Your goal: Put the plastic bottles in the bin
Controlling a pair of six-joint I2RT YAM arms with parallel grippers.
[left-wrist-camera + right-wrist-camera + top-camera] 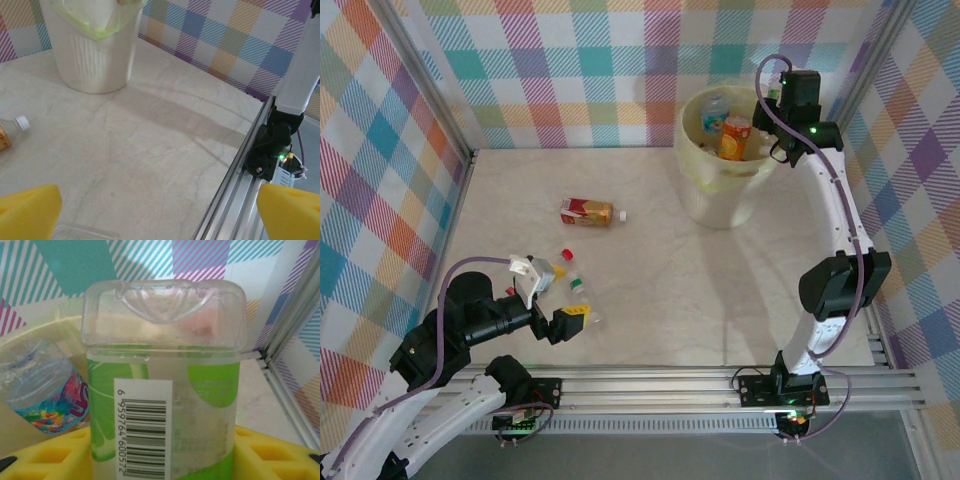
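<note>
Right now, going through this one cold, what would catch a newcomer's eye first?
First, the green-labelled bottle gripped between the right gripper's yellow fingers, above the pale-yellow bin at the table's far right, with other bottles inside. Next, the orange-labelled bottle lying on its side mid-table, apart from the rest.

In the right wrist view I read one number, 6 959764 600572, printed down the side of a white barcode panel (142, 427) on the green-labelled bottle (200, 405). The neighbouring bottle (42, 385) bore large pink letters I could not make out.
</note>
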